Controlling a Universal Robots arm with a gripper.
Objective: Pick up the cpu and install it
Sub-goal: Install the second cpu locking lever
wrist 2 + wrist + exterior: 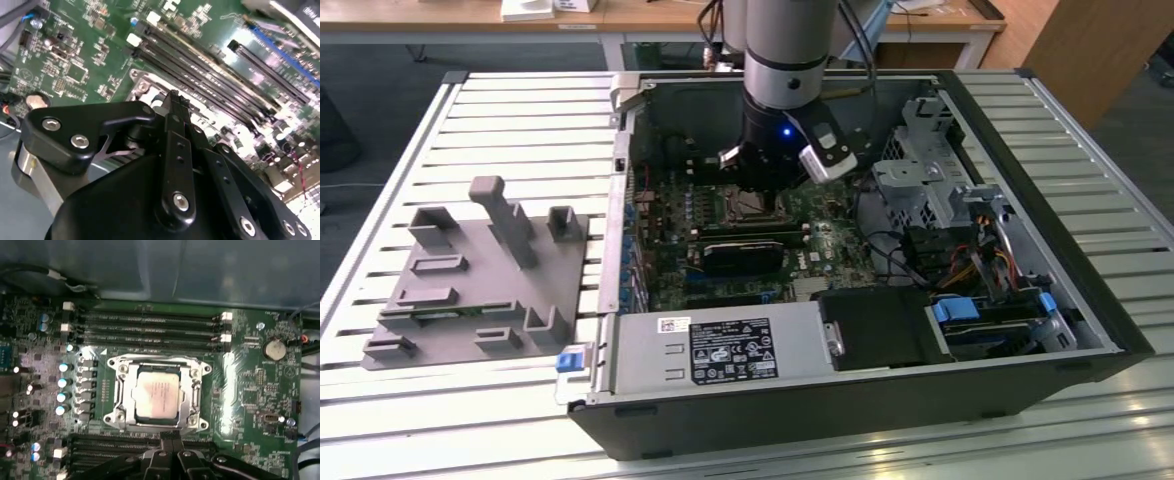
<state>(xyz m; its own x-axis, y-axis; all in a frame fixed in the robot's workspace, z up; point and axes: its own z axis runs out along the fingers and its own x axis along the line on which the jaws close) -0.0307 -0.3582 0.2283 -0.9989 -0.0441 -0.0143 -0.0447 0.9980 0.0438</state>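
Black hand hangs clenched on nothing, its fingertips pressed together just beside the socket frame. Within that frame the cpu lies flat on the motherboard. Arm stands vertical, reaching down into the computer case.

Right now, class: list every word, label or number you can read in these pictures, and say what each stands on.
Large label on the power supply: print too small to read.
White sticker beside that label: unreadable.
Top of the cpu: faint print, blurred.
Motherboard markings: too small to read.
No text can be quoted.
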